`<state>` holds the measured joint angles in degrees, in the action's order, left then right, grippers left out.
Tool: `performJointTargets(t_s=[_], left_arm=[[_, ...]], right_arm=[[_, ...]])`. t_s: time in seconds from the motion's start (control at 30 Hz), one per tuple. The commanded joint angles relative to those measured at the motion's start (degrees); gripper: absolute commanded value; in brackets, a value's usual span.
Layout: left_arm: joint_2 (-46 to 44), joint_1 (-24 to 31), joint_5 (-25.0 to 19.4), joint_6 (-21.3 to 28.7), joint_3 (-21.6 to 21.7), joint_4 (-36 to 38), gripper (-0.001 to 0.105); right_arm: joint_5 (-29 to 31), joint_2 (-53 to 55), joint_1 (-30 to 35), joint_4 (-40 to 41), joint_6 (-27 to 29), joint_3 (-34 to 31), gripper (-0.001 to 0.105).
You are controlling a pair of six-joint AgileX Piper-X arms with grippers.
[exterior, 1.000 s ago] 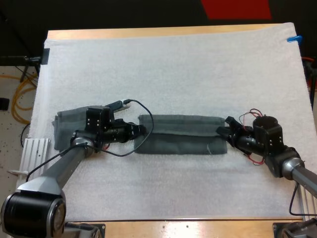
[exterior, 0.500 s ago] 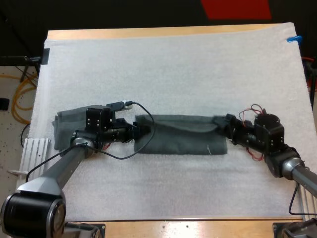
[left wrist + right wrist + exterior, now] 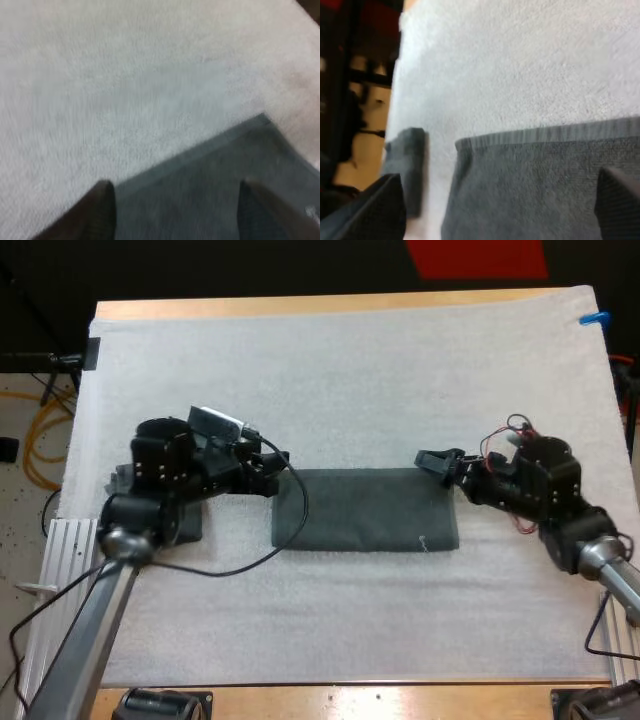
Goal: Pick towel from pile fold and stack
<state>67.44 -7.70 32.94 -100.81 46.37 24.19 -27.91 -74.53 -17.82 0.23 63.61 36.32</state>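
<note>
Towel is lying folded flat near the middle of the worktop, since the left pincer and right pincer, pinching it a second ago, are now hovering spread by its far corners, leaving stacking.

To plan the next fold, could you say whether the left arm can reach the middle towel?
Probably yes: the left gripper hovers at the middle towel's far left corner, fingers open, with nothing between them.
</note>
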Motion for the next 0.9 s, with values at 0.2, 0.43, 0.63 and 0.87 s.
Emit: performJointTargets(t_s=[0.2,0.43,0.63,0.87], left_arm=[[-12.1,-0.1,-1.0,0.8,1.6,13.3,0.067],[-23.3,-0.1,-1.0,0.8,1.6,31.2,0.067],[-28.3,-0.1,1.3,-1.3,1.6,35.5,0.067],[-28.1,-0.1,5.3,-2.3,1.6,35.4,0.067]], right_arm=[[11.1,11.1,0.2,29.9,16.4,7.2,0.075],[16.9,19.5,0.2,47.5,19.0,9.3,0.075],[20.1,19.8,0.3,50.9,19.0,9.1,0.075],[16.0,8.5,3.9,41.7,19.4,9.1,0.075]])
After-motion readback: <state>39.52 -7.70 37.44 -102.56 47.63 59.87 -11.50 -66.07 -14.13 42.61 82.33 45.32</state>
